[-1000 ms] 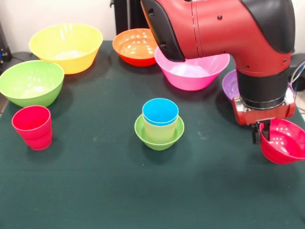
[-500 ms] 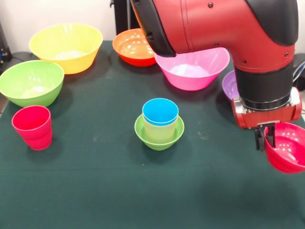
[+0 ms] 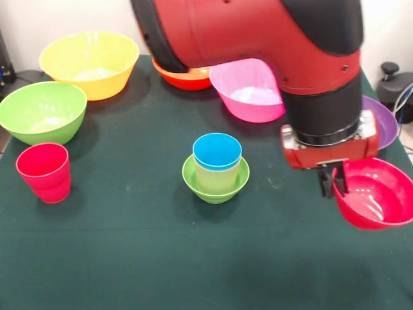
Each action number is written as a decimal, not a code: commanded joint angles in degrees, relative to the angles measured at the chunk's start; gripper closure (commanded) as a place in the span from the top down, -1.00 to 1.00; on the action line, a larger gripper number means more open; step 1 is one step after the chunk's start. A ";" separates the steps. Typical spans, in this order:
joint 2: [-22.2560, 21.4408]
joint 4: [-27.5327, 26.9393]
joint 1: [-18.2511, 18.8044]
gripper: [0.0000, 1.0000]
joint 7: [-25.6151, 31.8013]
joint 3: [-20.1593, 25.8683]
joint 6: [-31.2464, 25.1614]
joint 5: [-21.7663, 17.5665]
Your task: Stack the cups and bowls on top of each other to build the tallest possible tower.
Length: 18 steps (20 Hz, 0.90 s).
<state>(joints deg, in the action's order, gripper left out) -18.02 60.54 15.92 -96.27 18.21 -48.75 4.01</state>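
Note:
The tower stands mid-table: the small lime-green bowl (image 3: 193,182) holds the pale yellow cup (image 3: 217,175), with the blue cup (image 3: 217,150) nested in it. My gripper (image 3: 334,184) is to its right, shut on the left rim of the small red bowl (image 3: 375,197), which hangs tilted just above the cloth. The red cup (image 3: 44,172) stands alone at the left. The large yellow bowl (image 3: 89,63), green bowl (image 3: 42,111) and pink bowl (image 3: 248,93) sit upright along the back and left. The arm hides most of the orange bowl (image 3: 187,80) and purple bowl (image 3: 382,121).
The dark green cloth (image 3: 129,258) covers the table. The thick red and black arm (image 3: 258,32) crosses the top of the picture above the back bowls. A black object (image 3: 393,81) stands off the table at the right.
The arm has swung to the picture's left, and the gripper has carried the small red bowl from the right edge a little way toward the tower. Nothing else has moved.

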 commanded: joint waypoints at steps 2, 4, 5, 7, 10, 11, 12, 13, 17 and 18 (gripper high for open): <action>-0.85 -1.52 3.19 -1.00 5.50 5.26 -9.68 0.00; -0.79 -1.75 3.69 -1.00 6.05 5.42 -11.17 -0.51; -0.74 -1.73 3.96 -1.00 6.27 5.63 -11.59 -0.63; -0.63 -1.95 4.28 -1.00 6.09 5.96 -12.39 -0.59; -0.71 -1.83 4.61 -1.00 5.64 6.39 -13.11 -0.44; -1.07 -1.07 4.93 -1.00 5.78 6.52 -12.93 -0.45; -1.13 -0.96 5.08 -1.00 5.77 6.62 -13.12 -0.50; -1.65 0.33 5.70 -1.00 6.17 6.84 -12.81 -0.46; -2.91 2.99 7.37 -1.00 7.38 7.35 -13.87 -0.61; -2.99 3.24 7.83 -1.00 7.76 7.62 -14.23 -0.65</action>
<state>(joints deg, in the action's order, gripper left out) -19.06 60.02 22.28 -96.27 21.26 -57.32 3.99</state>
